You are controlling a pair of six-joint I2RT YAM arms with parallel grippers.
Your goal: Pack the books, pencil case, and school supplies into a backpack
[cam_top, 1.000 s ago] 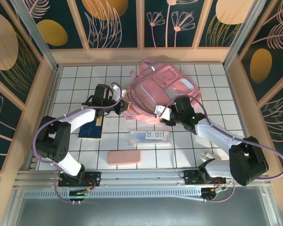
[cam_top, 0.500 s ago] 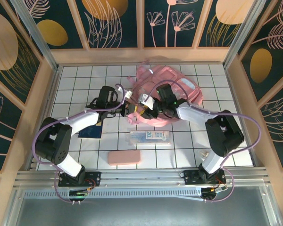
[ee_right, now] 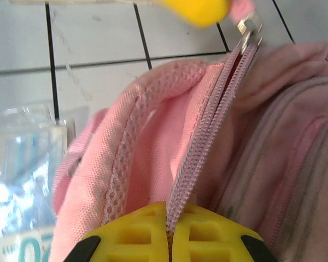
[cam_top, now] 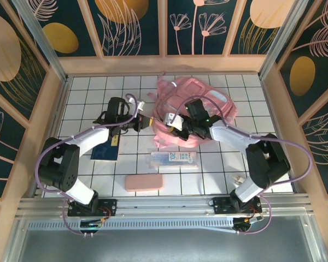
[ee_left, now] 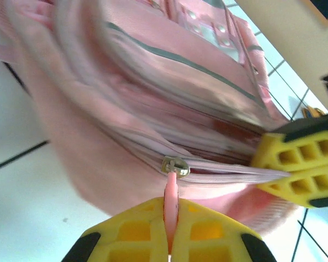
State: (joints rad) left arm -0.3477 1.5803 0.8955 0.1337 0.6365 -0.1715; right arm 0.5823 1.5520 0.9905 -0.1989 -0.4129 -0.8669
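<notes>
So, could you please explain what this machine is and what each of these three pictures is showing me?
These are two robot arms bolted at the near edge of a white tiled table, each ending in a yellow two-finger gripper. One picture looks down from above; the other two come from wrist cameras. On the table lie a large soft pink backpack, a thin dark navy book, a clear packet with blue-green print and a salmon-pink oblong pencil case. The left gripper is shut on the backpack's pink zipper pull; the right gripper is shut on the pink zipper tape.
</notes>
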